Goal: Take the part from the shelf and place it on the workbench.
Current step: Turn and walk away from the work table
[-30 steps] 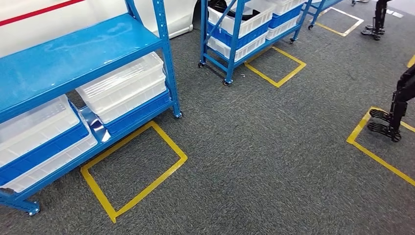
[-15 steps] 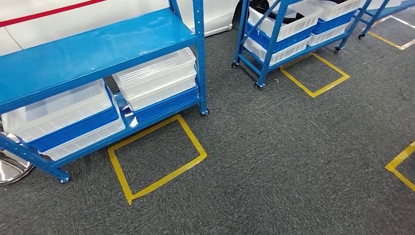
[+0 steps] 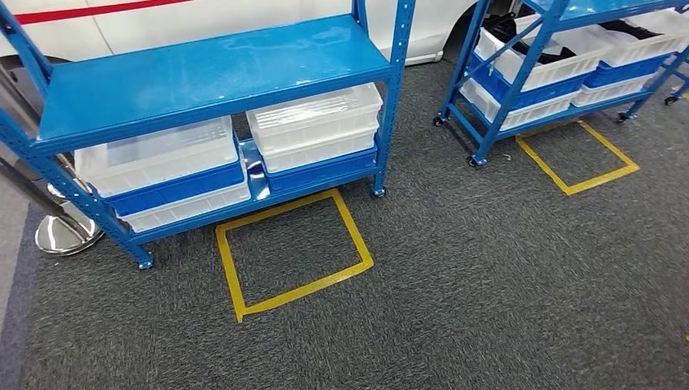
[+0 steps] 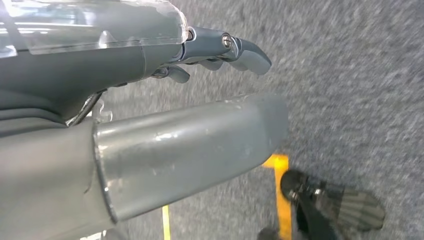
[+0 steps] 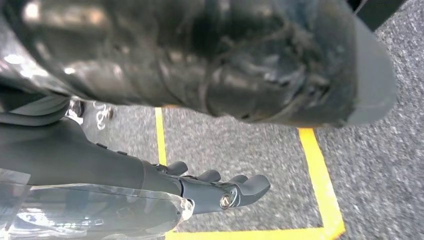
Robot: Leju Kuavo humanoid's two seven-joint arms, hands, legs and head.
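We are looking down at the blue shelf (image 3: 211,73) standing on grey carpet (image 3: 487,284), and we are using that shelf as our landmark. Under its flat top board, on the lower tier, 2 stacks of white and blue bins (image 3: 317,134) are sitting side by side. A yellow tape square (image 3: 292,252) is lying on the carpet just in front of the shelf, below the right-hand stack. A chrome stanchion base (image 3: 65,231) is resting beside the shelf's left leg. To the right of the shelf, a second blue rack (image 3: 561,57) is standing well apart from it, with white bins holding dark items; these may be the parts, though we cannot make them out clearly enough to say.

Our left hand (image 4: 220,50) is hanging over the carpet, holding nothing, its fingers (image 4: 250,55) lying loosely extended and slightly curved, with the thumb apart from them. Our right hand (image 5: 220,187) is hanging the same way above a yellow tape line (image 5: 320,175), also holding nothing, its fingers (image 5: 250,186) extended with gaps between them. Both hands are well away from the shelf and from any bin; neither is touching anything.
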